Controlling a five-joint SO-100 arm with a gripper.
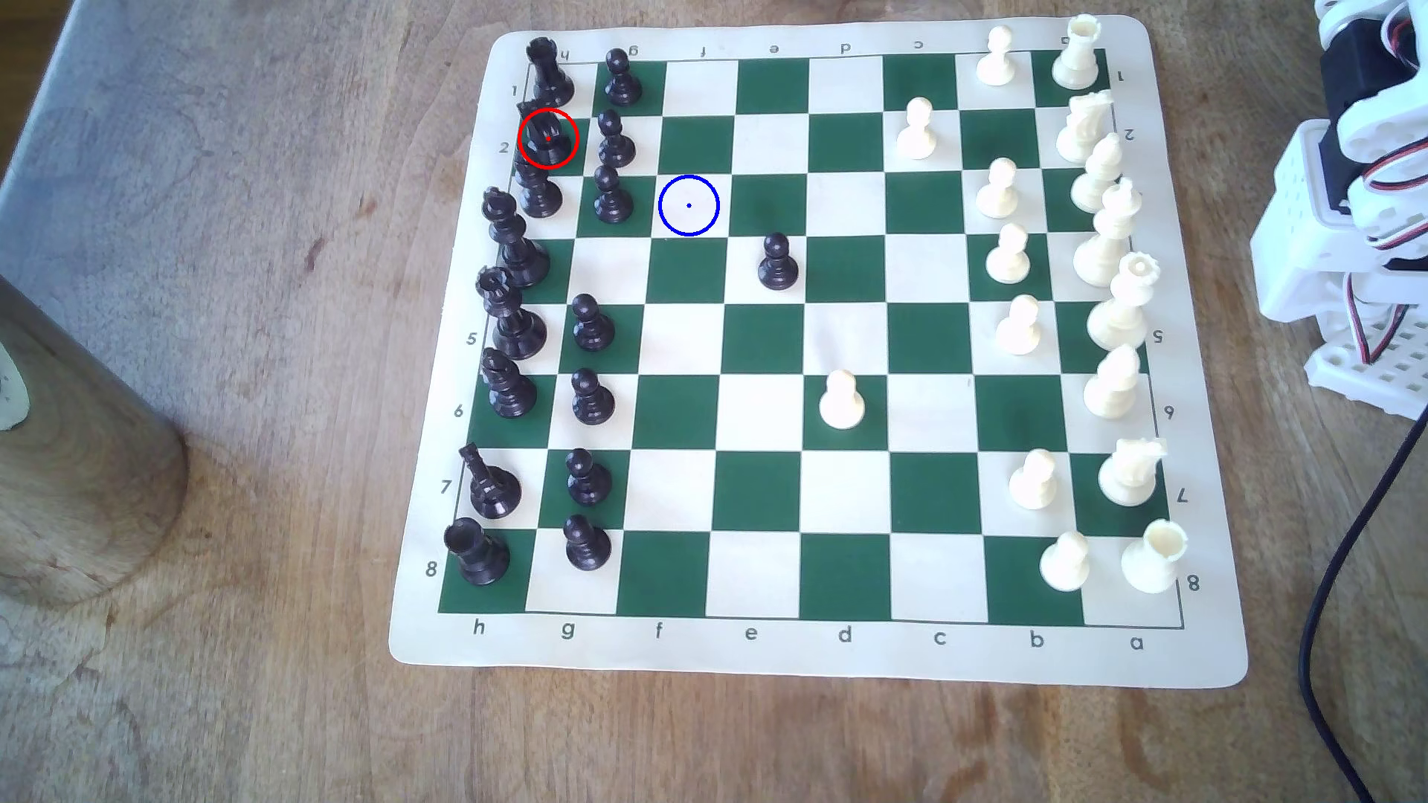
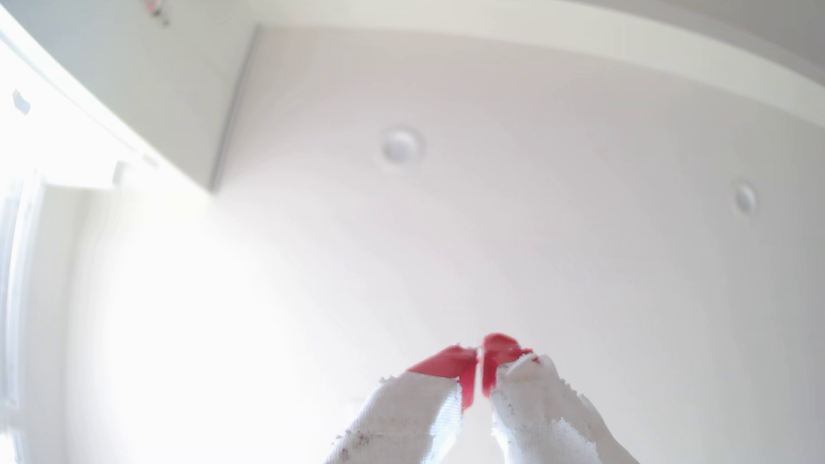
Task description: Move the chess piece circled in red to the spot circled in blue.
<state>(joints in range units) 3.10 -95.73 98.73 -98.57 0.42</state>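
The black knight (image 1: pixel 547 139) ringed in red stands on the h-file, row 2, at the exterior view's upper left, between a black rook and another black piece. The blue-ringed cream square (image 1: pixel 688 205) lies two files to the exterior view's right and one row nearer, bare. The white arm (image 1: pixel 1368 177) is folded at the exterior view's right edge, off the board. In the wrist view my gripper (image 2: pixel 480 352) points up at a white ceiling, its red-tipped, white-wrapped fingers (image 2: pixel 446 363) pressed together with nothing between them.
Black pawns (image 1: pixel 614 197) line the g-file beside the blue spot; one black pawn (image 1: pixel 777 262) stands out near the centre. White pieces (image 1: pixel 1113 239) crowd the board's right side. A shiny metal cylinder (image 1: pixel 77 432) rises at the left. A black cable (image 1: pixel 1344 556) runs down the right.
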